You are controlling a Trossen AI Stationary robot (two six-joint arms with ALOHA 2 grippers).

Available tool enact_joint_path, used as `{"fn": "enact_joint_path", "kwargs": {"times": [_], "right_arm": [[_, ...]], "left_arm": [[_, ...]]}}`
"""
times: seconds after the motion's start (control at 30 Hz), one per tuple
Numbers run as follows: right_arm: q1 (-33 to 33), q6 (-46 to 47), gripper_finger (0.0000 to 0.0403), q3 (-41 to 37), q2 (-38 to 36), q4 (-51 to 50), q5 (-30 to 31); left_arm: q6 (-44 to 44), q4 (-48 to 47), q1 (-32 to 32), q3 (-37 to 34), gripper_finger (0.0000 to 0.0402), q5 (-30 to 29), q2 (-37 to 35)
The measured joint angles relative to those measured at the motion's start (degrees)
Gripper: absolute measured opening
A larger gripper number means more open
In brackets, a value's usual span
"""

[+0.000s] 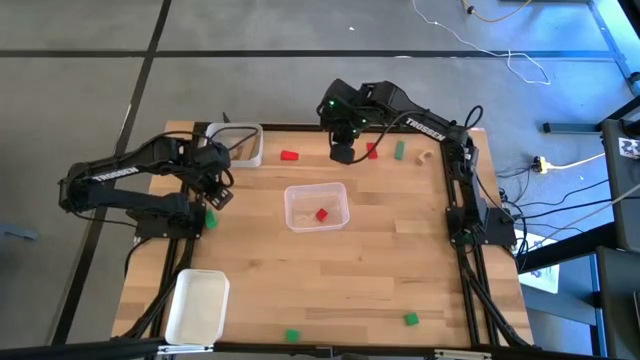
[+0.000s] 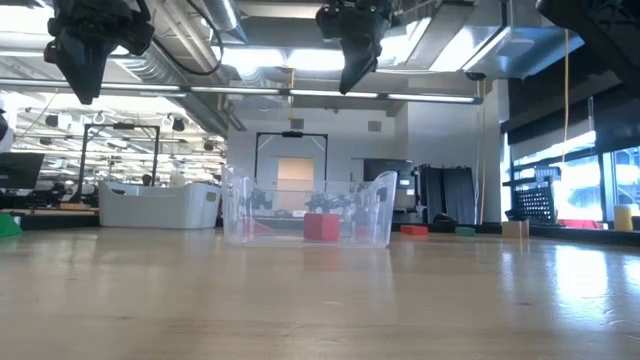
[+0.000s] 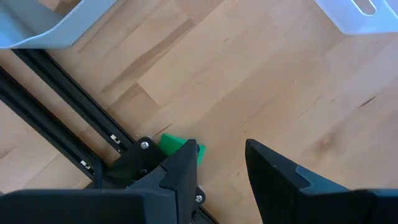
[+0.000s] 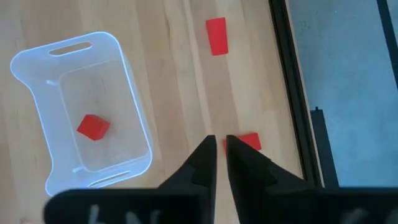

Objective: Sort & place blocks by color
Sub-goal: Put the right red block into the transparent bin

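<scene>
A red block [image 1: 321, 213] lies inside the clear tray [image 1: 316, 190] at mid-table. Near the far edge lie three red blocks [image 1: 289, 155] [image 1: 372, 150], a green block [image 1: 399, 150] and a tan block [image 1: 423, 157]. My right gripper [image 4: 221, 147] hangs shut high above the table [image 2: 350, 70], beside one red block [image 4: 250, 142] and short of the others [image 4: 216, 35]. My left gripper [image 3: 221, 168] is open, raised over the left edge [image 1: 215, 190], with a green block [image 3: 177, 146] partly hidden behind one finger. Two more green blocks [image 1: 292, 335] [image 1: 410, 319] sit at the near edge.
A white tray [image 1: 197, 305] stands at the near left corner and another tray [image 1: 235, 143] at the far left. Black frame rails [image 3: 62, 130] run along the table's edges. Bare wood lies between the centre tray and the near edge.
</scene>
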Motion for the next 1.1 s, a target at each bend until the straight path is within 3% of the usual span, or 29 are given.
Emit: {"fn": "enact_joint_path", "kwargs": {"times": [0.2, 0.53, 0.63, 0.83, 1.1], "right_arm": [[-0.08, -0.07, 0.0047, 0.0, 0.14, -0.05, 0.15], [-0.51, -0.09, 0.0157, 0.0, 0.14, -0.05, 9.54], [-1.69, -0.06, 0.0179, 0.0, 0.14, -1.45, 7.78], [-6.77, 3.72, 0.0186, -0.02, 0.14, -4.79, -1.7], [-13.73, 17.44, 0.0186, -0.02, 0.58, -6.46, -2.14]], "left_arm": [[0.14, 0.02, 0.0, 0.0, 0.0128, -0.01, 0.0], [0.15, 0.02, 0.0, 0.0, 0.0128, -0.03, 0.0], [0.17, 0.03, 0.0, 0.0, 0.0128, -0.06, 0.0], [0.17, 0.04, 0.0, 0.0, 0.0128, -0.21, 0.0], [0.14, 0.11, 0.02, 0.02, 0.0128, -0.5, 0.0]]}}
